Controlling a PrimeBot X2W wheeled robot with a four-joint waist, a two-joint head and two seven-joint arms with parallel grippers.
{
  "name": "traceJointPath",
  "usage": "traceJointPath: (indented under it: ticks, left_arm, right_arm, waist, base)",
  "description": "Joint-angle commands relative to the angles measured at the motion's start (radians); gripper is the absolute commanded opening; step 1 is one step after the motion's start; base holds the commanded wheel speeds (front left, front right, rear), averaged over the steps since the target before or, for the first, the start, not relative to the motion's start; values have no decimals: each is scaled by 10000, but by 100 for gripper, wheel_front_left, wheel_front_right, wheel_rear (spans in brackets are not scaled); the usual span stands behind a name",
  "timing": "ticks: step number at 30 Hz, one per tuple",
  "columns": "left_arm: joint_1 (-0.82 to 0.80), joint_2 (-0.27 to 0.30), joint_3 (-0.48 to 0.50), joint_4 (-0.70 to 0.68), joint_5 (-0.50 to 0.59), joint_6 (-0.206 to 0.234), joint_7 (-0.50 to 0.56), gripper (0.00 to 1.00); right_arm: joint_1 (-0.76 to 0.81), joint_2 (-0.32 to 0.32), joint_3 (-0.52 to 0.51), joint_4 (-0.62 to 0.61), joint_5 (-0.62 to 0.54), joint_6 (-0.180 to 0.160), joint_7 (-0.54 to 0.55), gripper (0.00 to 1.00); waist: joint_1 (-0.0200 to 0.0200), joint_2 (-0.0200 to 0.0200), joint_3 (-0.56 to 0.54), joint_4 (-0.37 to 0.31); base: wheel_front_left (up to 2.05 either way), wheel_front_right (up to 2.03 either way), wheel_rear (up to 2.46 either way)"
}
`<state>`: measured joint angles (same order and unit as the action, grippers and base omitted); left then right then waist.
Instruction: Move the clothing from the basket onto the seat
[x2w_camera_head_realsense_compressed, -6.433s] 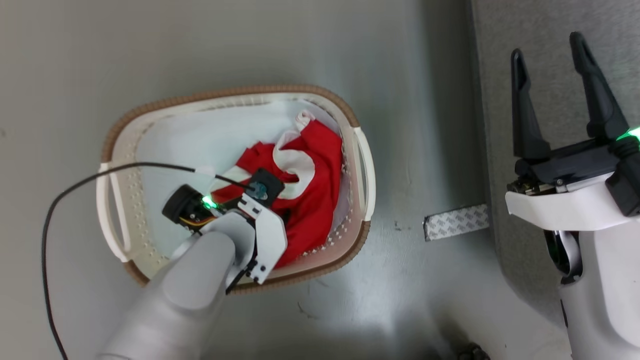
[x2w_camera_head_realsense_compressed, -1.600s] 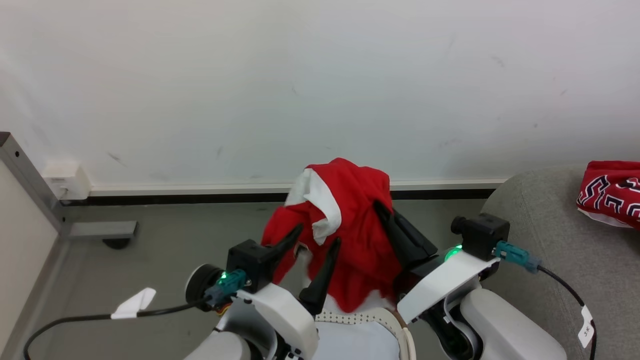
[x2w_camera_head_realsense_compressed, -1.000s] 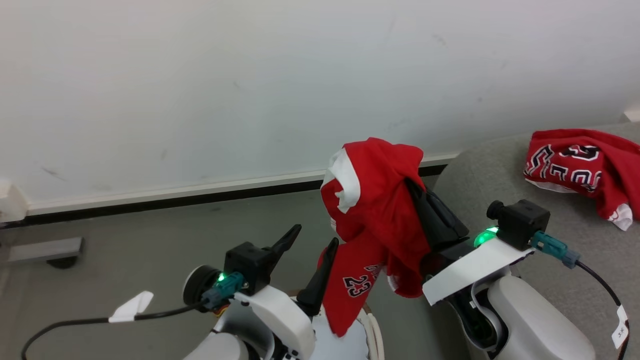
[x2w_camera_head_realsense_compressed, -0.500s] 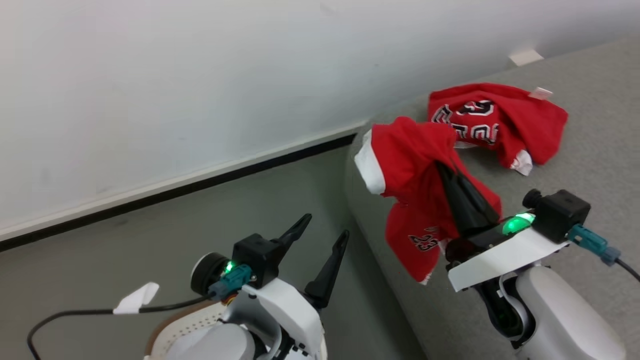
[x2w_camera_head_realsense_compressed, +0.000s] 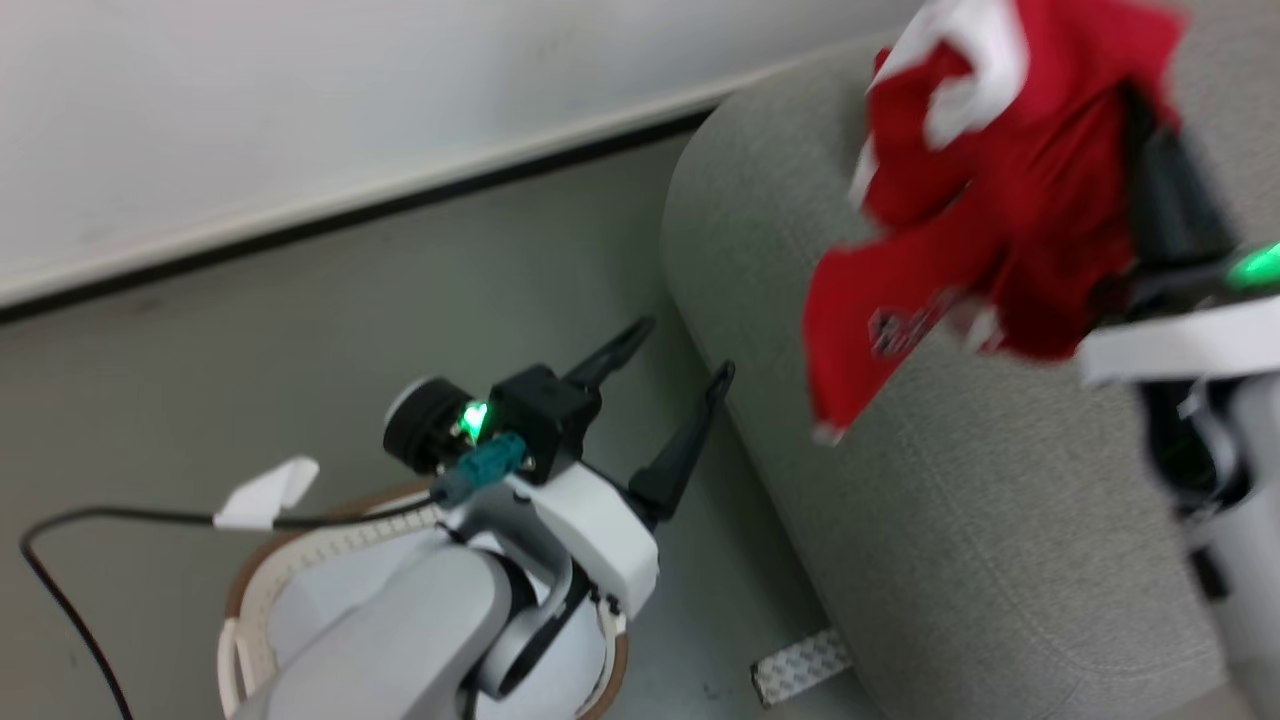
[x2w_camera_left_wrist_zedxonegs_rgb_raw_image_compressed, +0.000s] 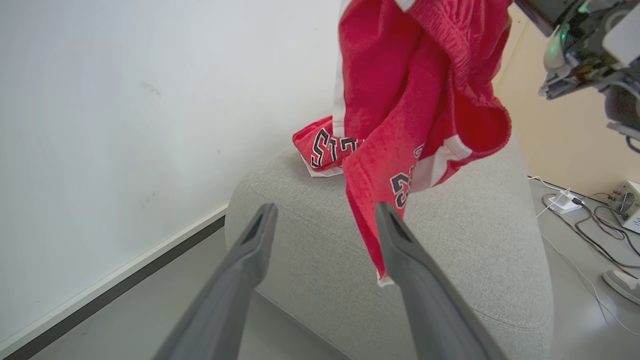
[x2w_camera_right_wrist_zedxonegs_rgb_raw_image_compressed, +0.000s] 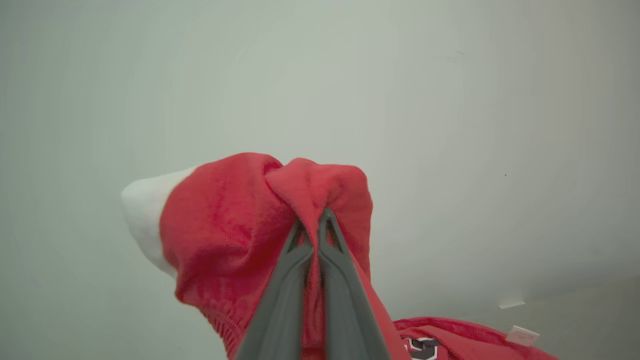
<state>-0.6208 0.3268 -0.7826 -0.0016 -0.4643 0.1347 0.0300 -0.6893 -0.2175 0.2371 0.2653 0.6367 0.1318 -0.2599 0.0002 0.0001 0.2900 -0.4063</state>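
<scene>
My right gripper (x2w_camera_right_wrist_zedxonegs_rgb_raw_image_compressed: 310, 225) is shut on a bunched red garment (x2w_camera_right_wrist_zedxonegs_rgb_raw_image_compressed: 225, 225) with white trim. In the head view that garment (x2w_camera_head_realsense_compressed: 1000, 170) hangs in the air over the grey seat (x2w_camera_head_realsense_compressed: 950, 520), its lower tip close above the seat's rounded left edge. A second red garment (x2w_camera_left_wrist_zedxonegs_rgb_raw_image_compressed: 320, 147) with big black letters lies farther back on the seat (x2w_camera_left_wrist_zedxonegs_rgb_raw_image_compressed: 475, 240); its small white tag (x2w_camera_right_wrist_zedxonegs_rgb_raw_image_compressed: 520, 334) shows in the right wrist view. My left gripper (x2w_camera_head_realsense_compressed: 688, 348) is open and holds nothing, raised beside the seat. The basket (x2w_camera_head_realsense_compressed: 262, 560) sits under my left forearm, its inside mostly hidden.
A strip of patterned tape (x2w_camera_head_realsense_compressed: 800, 668) lies on the grey floor by the seat's base. A white wall with a dark baseboard (x2w_camera_head_realsense_compressed: 350, 220) runs behind. Cables and small devices (x2w_camera_left_wrist_zedxonegs_rgb_raw_image_compressed: 575, 200) and a shoe (x2w_camera_left_wrist_zedxonegs_rgb_raw_image_compressed: 622, 285) are on the floor beyond the seat.
The red garment left the basket and now hangs from my right gripper, carried rightward over the seat. My left gripper has stayed open. The head camera has swung right and up.
</scene>
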Motion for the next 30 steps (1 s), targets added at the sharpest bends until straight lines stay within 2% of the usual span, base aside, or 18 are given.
traceJointPath:
  ticks: [1, 7, 8, 11, 17, 23, 27, 28, 29, 30]
  left_arm:
    - [-375, 114, 78, -51, 93, -87, 63, 100]
    - [-1584, 177, 187, -117, 352, -446, 238, 100]
    - [-1584, 177, 187, -117, 352, -446, 238, 100]
    - [-2076, 112, 228, -78, 454, -561, 187, 100]
    - [-2657, -175, 212, 145, 465, -792, -75, 100]
    - [-2836, -322, 156, 403, 468, -831, -282, 100]
    - [-2803, -294, 246, 576, 531, -653, -427, 100]
    - [-2765, -258, 265, 608, 532, -650, -495, 100]
    - [-2707, -212, 326, 662, 532, -572, -539, 100]
    - [-2640, -144, 352, 714, 543, -545, -619, 100]
  right_arm:
    - [-690, -167, -546, 36, -224, -22, 58, 0]
    - [-3304, -830, -3507, 98, -1425, -22, 762, 0]
    - [-3304, -830, -3507, 98, -1425, -22, 762, 0]
    - [-4329, -1219, -4978, 347, -2287, -22, 1328, 0]
    - [-4786, -1807, -7073, 1478, -4345, -22, 1965, 0]
    - [-4057, -1353, -8773, 3033, -5966, -22, 1632, 0]
    - [-3615, -881, -9279, 3797, -6747, -24, 1067, 0]
    - [-3551, -793, -9338, 3922, -6904, -24, 865, 40]
    - [-3483, -681, -9344, 4058, -7008, -24, 713, 90]
    - [-3429, -532, -9298, 4189, -6995, -24, 584, 100]
  waist:
    - [-2, -1, 1205, 461]
    - [-2, -1, 2914, 1064]
    - [-2, -1, 2914, 1064]
    - [-2, -1, 3561, 1358]
    - [-2, -1, 4302, 1941]
    - [-2, -1, 4574, 2264]
    - [-2, -1, 4517, 2315]
    - [-2, -1, 4470, 2305]
    - [-2, -1, 4401, 2290]
    - [-2, -1, 4313, 2270]
  base:
    - [0, 0, 0]
    - [0, 0, 0]
    - [0, 0, 0]
    - [0, 0, 0]
    - [0, 0, 0]
    - [0, 0, 0]
    - [0, 0, 0]
    - [0, 0, 0]
    - [0, 0, 0]
    - [0, 0, 0]
